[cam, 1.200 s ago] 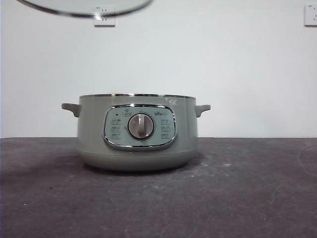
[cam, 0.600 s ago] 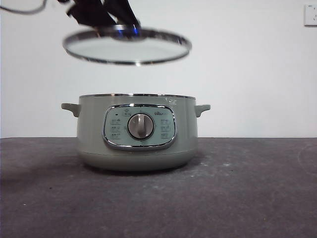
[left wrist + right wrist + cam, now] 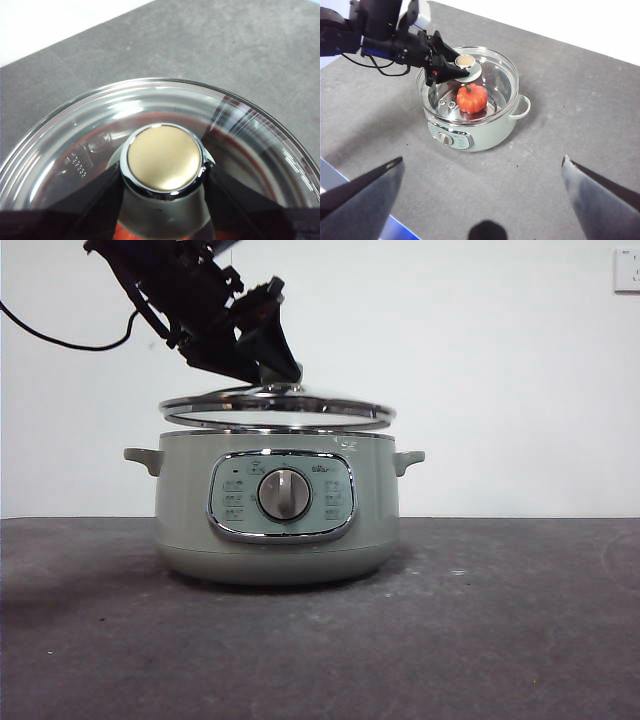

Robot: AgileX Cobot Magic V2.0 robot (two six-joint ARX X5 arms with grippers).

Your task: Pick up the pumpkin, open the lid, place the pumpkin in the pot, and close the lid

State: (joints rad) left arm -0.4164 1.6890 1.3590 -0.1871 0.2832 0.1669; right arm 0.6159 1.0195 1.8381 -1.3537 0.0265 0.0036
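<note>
We count one pot (image 3: 278, 540), one lid (image 3: 277, 406), one pumpkin (image 3: 472, 98), and two grippers: left (image 3: 451, 71), right (image 3: 485, 170).

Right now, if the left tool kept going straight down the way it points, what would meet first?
The lid it grips by the knob would likely land on the pot rim just beneath; the pumpkin sits deeper inside.
</note>
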